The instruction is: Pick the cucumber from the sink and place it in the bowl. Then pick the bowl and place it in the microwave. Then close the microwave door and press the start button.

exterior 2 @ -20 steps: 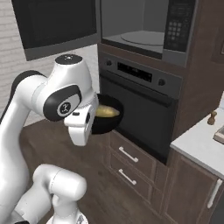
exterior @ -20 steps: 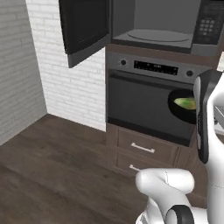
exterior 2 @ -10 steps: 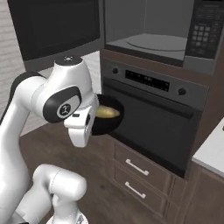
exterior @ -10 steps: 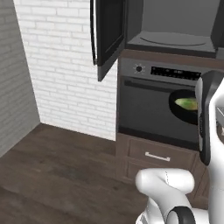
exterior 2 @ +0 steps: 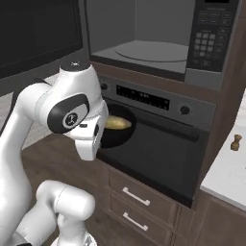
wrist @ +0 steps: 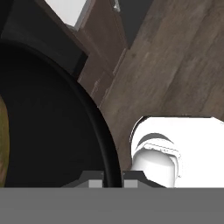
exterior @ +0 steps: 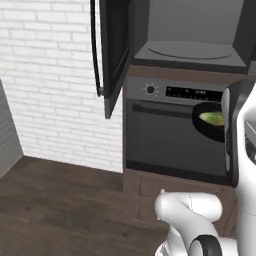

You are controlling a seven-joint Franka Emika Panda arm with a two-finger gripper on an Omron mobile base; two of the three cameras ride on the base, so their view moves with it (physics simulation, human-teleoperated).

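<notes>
The small round black bowl (exterior: 209,126) hangs in the air in front of the dark oven (exterior: 170,137) with knobs, a display and a bar handle, below the open cavity of the large dark grey microwave (exterior 2: 144,45). Inside the bowl lies the short yellowish-green cucumber (exterior: 212,118), resting on the bowl's floor; from the right base view the same cucumber (exterior 2: 118,123) shows as a pale oblong against the black bowl (exterior 2: 116,133), just beside the white arm's wrist. In the hand view the two-finger gripper (wrist: 113,178) has its dark tips drawn together on the bowl's dark rim (wrist: 103,131), one tip on each side of the thin edge, so the bowl is pinched by its rim and carried. A sliver of the cucumber (wrist: 3,144) appears at the far left edge of that view. The microwave's wide dark door (exterior: 114,50) with the black glass window stands swung open to the left, seen nearly edge-on, with its handle on the outer side. Inside the cavity sits the round grey turntable plate (exterior 2: 150,50), and the keypad panel (exterior 2: 206,38) lies to its right. Wooden drawers (exterior 2: 137,199) with pale handles sit below the oven, above a dark wood-plank floor (exterior: 55,205). A white brick wall (exterior: 47,80) stands on the left.
</notes>
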